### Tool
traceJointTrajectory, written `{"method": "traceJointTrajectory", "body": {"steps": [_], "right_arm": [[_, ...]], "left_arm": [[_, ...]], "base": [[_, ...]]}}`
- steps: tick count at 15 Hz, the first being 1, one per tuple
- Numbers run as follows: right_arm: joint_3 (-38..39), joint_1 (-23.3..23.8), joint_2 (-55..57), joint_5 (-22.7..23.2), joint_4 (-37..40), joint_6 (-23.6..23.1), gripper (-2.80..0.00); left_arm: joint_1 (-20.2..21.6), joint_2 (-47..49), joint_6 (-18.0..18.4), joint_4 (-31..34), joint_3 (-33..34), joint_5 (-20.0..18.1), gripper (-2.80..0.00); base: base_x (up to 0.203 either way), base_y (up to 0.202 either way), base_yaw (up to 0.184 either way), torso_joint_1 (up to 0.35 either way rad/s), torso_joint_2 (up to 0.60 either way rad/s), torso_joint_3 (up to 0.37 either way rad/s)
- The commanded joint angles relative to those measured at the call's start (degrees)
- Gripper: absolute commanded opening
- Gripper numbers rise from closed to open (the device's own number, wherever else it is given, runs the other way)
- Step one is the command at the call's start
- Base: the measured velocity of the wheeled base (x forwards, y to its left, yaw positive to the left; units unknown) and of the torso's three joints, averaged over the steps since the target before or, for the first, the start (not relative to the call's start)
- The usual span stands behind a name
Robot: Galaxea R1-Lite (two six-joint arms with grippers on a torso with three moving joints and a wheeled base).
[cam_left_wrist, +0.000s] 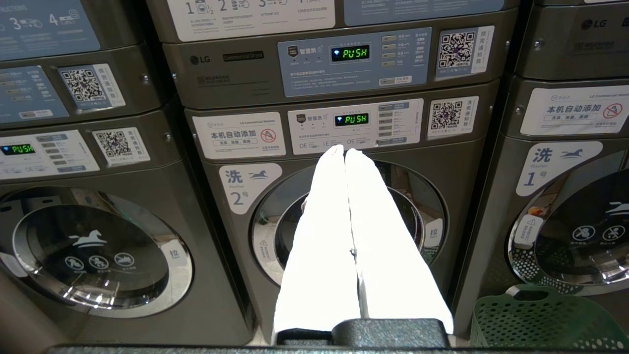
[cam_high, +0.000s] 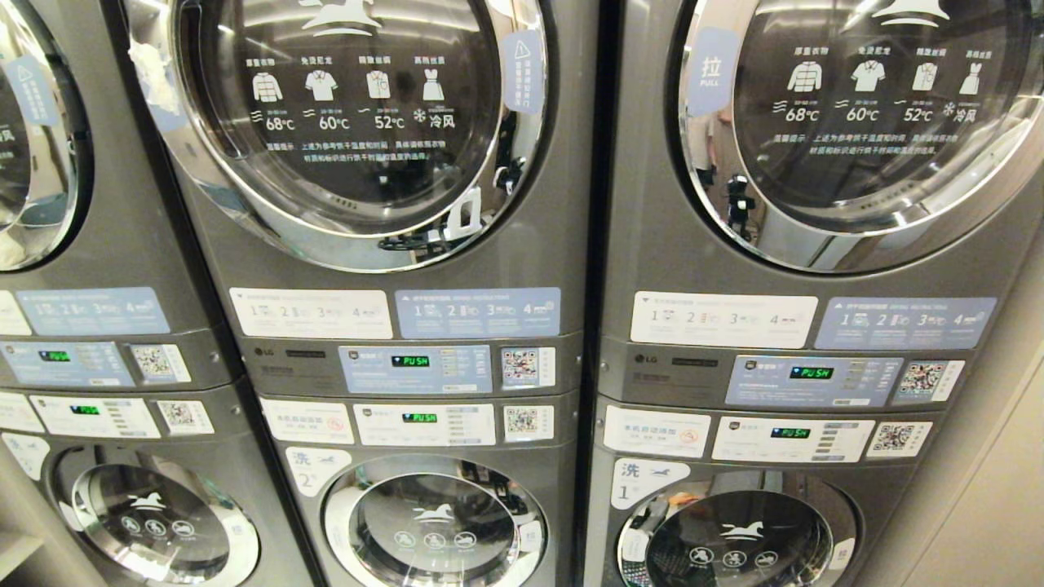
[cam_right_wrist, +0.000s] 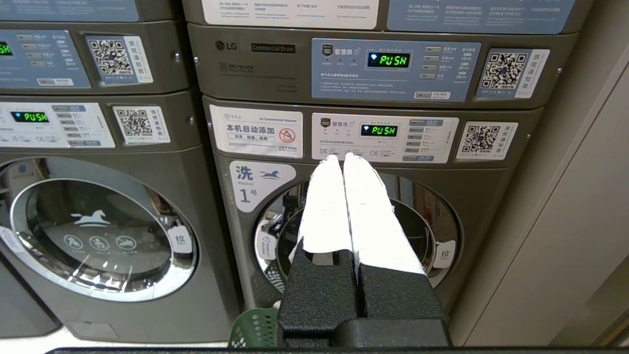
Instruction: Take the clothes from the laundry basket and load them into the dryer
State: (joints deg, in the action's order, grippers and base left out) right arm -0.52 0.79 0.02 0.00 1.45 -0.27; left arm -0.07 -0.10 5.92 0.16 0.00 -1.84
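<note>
Two grey dryers fill the head view, the middle dryer door (cam_high: pixel 351 122) and the right dryer door (cam_high: pixel 864 122), both round, glass-fronted and shut. The green perforated laundry basket (cam_left_wrist: pixel 540 319) stands on the floor before washer number 1; its rim (cam_right_wrist: pixel 255 329) shows in the right wrist view too. The clothes are out of view. My left gripper (cam_left_wrist: pixel 344 150) hangs low in front of washer number 2, white fingers pressed together, holding nothing. My right gripper (cam_right_wrist: pixel 342 157) hangs in front of washer number 1, likewise shut and empty. Neither arm shows in the head view.
Each dryer sits on a washer (cam_high: pixel 432 522) with a shut round door, with control panels (cam_right_wrist: pixel 383 69) reading PUSH in between. A third stack (cam_high: pixel 49 163) stands at the left. A beige wall (cam_right_wrist: pixel 565 221) closes off the right side.
</note>
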Motion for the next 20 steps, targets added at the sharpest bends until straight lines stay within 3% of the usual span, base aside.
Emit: {"method": "traceJointTrajectory", "body": {"steps": [1, 20], "right_arm": [[0.00, 0.00, -0.02, 0.00, -0.04, -0.17, -2.80], [0.00, 0.00, 0.00, 0.00, 0.03, -0.26, -2.80]], "left_arm": [[-0.01, 0.10, 0.06, -0.07, 0.08, 0.00, -2.80], [-0.01, 0.10, -0.12, 0.11, 0.09, 0.27, -2.80]], "base": [[0.000, 0.000, 0.000, 0.000, 0.00, 0.000], [0.000, 0.000, 0.000, -0.043, 0.09, 0.047]]}}
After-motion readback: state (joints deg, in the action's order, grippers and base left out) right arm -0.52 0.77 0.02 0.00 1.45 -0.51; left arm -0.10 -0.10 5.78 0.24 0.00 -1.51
